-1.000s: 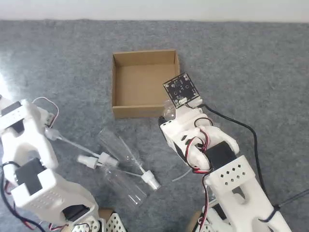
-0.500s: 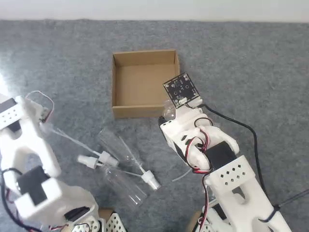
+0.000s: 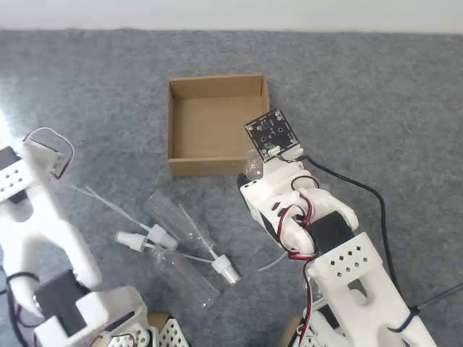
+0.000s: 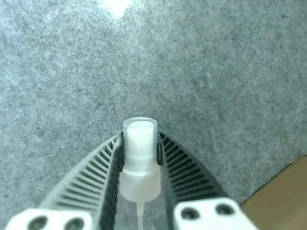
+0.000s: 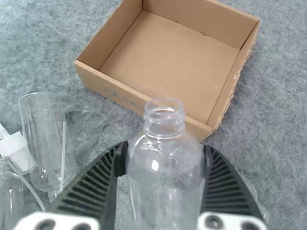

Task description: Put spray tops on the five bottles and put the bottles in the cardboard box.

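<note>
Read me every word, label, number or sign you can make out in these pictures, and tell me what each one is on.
No text here can be read.
Cardboard box: faint marks on its outer wall, too blurred to read.
Circuit board on an arm: any print is too small to read.
Bottle and spray top: no print seen.

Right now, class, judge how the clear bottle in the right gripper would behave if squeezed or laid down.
The clear bottle looks thin-walled and empty, so it is probably light and may dent if squeezed. Its round body would likely roll when laid down.
</note>
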`<state>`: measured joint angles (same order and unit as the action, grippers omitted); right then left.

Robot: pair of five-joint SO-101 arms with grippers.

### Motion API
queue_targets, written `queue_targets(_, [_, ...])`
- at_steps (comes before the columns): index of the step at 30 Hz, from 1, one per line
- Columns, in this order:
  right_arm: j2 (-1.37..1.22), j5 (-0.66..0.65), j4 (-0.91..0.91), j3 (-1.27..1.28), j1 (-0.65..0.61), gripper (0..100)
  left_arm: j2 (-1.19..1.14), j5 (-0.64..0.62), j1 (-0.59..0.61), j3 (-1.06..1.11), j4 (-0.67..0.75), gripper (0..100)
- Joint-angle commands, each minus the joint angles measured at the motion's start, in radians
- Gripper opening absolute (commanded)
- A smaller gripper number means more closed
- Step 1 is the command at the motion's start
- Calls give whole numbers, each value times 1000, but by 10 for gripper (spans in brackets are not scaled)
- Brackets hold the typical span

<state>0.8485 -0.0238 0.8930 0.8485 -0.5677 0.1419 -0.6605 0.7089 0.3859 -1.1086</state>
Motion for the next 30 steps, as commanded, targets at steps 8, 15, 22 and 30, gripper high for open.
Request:
queue_targets(8, [30, -12, -21, -6, 12, 130, 241, 3, 2, -39, -6, 10])
queue_targets(15, [30, -12, -21, -5, 12, 132, 328, 3, -2, -8, -3, 10])
queue_targets(22, [30, -12, -21, -5, 12, 132, 465, 2, -3, 62, 12, 10])
queue_targets(30, [39, -18, -119, 69, 12, 130, 617, 2, 2, 179, 101, 10])
